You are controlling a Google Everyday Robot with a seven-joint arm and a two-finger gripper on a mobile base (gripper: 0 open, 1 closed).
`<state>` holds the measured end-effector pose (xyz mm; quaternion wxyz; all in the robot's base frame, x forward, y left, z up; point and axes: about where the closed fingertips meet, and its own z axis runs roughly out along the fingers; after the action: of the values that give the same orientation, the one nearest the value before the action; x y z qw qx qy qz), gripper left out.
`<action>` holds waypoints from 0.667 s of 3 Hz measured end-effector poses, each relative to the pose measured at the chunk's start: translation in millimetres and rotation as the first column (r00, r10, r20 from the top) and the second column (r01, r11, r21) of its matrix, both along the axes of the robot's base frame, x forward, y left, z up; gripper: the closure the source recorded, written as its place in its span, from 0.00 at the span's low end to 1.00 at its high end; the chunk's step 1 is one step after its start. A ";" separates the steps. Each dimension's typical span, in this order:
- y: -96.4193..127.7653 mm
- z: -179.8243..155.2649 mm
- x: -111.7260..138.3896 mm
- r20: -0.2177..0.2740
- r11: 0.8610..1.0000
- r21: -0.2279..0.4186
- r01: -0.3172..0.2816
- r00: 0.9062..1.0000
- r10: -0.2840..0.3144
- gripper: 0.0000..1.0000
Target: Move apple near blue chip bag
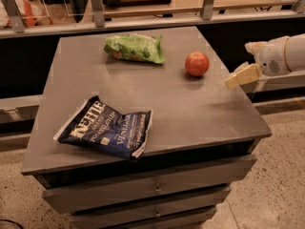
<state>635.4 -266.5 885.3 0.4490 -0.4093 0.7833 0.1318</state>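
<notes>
None of the move was done: the apple (197, 63) sat at the far right of the table (190, 113), well apart from the blue bag (106, 133) at the front left. The gripper (238, 65) hung just off the right edge near the apple, spread wide and empty. A green bag (136, 48) lay at the back. The grey top stood over drawers (152, 187) on a speckled floor (271, 185), with a railing (143, 20) behind.

Tabletop (190, 109): apple (197, 63), blue chip bag (106, 133), green bag (136, 48); gripper (249, 61) just beside edge
</notes>
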 end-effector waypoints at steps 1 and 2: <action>16.8 -16.0 16.7 -0.011 0.999 0.019 -0.048 0.999 0.048 0.00; 33.7 -27.1 26.4 -0.025 0.995 0.042 -0.093 0.995 0.094 0.00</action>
<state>661.8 -232.8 858.2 0.4399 -0.4345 0.7664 0.1742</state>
